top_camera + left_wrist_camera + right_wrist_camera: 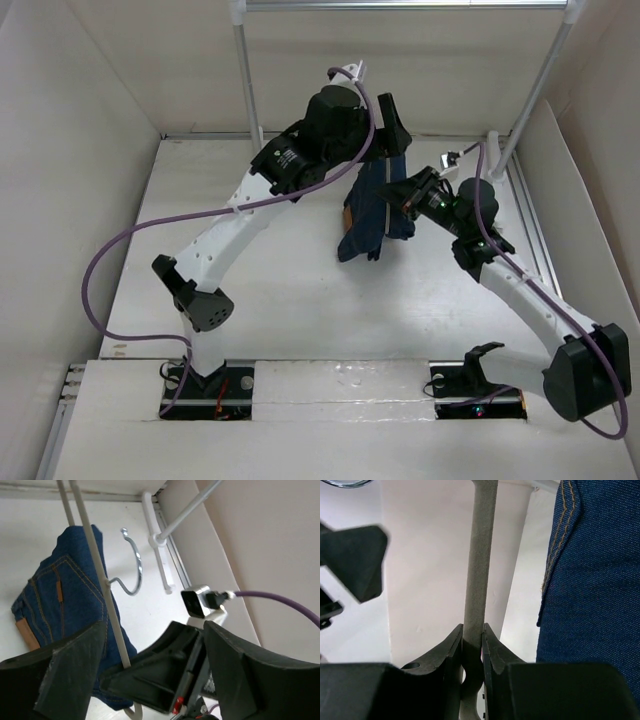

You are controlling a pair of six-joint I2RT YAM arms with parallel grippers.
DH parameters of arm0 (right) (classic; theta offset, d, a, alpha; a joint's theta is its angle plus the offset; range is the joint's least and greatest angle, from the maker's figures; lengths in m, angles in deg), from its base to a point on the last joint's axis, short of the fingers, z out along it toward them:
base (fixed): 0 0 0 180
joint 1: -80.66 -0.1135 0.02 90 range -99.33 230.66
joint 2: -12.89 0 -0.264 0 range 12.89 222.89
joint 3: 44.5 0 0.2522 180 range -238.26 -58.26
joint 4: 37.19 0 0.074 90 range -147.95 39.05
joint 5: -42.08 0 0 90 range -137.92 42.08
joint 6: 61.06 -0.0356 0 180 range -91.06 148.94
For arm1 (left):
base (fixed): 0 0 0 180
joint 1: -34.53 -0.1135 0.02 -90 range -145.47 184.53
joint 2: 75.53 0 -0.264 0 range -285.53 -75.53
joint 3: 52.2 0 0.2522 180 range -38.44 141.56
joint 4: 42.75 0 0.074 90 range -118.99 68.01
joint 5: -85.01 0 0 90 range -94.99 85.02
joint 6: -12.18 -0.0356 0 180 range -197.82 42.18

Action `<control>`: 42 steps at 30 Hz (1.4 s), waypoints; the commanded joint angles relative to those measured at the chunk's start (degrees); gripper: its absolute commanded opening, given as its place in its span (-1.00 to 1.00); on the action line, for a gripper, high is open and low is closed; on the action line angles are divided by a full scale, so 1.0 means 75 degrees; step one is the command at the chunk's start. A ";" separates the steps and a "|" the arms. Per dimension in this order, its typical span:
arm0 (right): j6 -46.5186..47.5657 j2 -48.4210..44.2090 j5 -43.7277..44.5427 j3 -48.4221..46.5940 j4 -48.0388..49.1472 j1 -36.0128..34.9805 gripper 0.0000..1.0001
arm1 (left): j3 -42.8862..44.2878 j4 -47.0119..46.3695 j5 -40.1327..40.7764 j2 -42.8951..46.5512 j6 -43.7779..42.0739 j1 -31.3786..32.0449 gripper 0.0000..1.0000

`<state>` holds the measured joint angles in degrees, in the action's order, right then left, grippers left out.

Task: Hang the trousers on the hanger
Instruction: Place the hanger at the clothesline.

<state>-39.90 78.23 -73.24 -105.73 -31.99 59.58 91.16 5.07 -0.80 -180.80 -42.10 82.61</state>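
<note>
The dark blue trousers (368, 215) hang folded over the pale grey hanger, above the table between my two arms. In the left wrist view the trousers (55, 595) drape over the hanger's thin bar (97, 565), its curved hook (134, 565) beside them and the orange-tan patch (27, 632) low on the left. My right gripper (393, 190) is shut on the hanger's bar (480, 555), with the trousers (595, 605) just right of its jaws (472, 632). My left gripper (390, 118) is wide open and empty (155, 627), above the hanger and the right gripper.
Two white rack poles (245, 70) (535, 85) rise at the back and carry a horizontal rail (400, 5). The right pole's foot (157, 555) stands well away from the hanger hook. White walls (80, 140) enclose the table on the left, back and right.
</note>
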 commanded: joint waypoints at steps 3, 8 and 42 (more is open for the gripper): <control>-0.0243 0.0100 -0.0420 -0.1112 0.1901 0.0501 -1.00 | 0.0346 -0.0663 -0.0219 0.0981 -0.0462 -0.0211 0.57; -0.0559 0.0580 -0.0666 -0.1932 0.2230 0.1227 -1.00 | -0.0403 -0.0991 -0.0054 0.1824 -0.0568 -0.0468 0.61; -0.1966 0.4225 -0.0245 -0.6351 0.2675 0.3971 -1.00 | -0.6909 -0.1636 0.0262 0.4990 0.0241 -0.0562 0.56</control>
<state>-54.37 111.00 -75.82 -148.24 -22.17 88.02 39.47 -5.03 0.66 -144.02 -40.79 78.34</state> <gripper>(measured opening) 0.227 0.781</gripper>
